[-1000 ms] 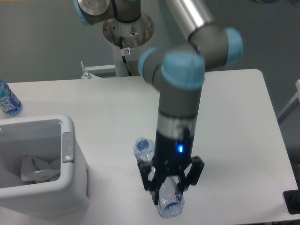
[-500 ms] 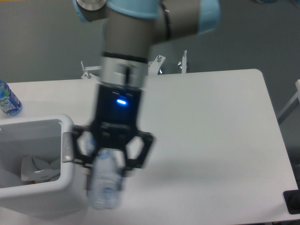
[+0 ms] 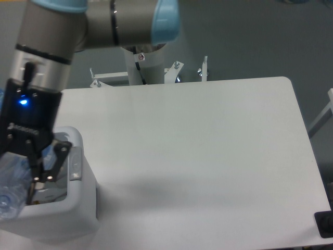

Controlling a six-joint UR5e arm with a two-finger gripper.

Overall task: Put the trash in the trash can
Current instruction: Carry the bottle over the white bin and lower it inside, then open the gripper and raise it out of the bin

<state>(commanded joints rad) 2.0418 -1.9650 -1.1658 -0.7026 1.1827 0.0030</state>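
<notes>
Holding crushed bottle (image 3: 10, 182) above trash can (image 3: 78, 208), gripper (image 3: 31, 172) clamped, bottle blurred, cropped

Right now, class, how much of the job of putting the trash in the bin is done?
Nearly done. The table shows no loose trash. The pincer holds the crushed clear plastic bottle over the opening of the large white rectangular bin. Left: release it. Whether the wrapper is inside cannot be told; the arm covers the opening.

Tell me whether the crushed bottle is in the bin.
Not yet: the bottle is over the bin, held in the gripper.
</notes>
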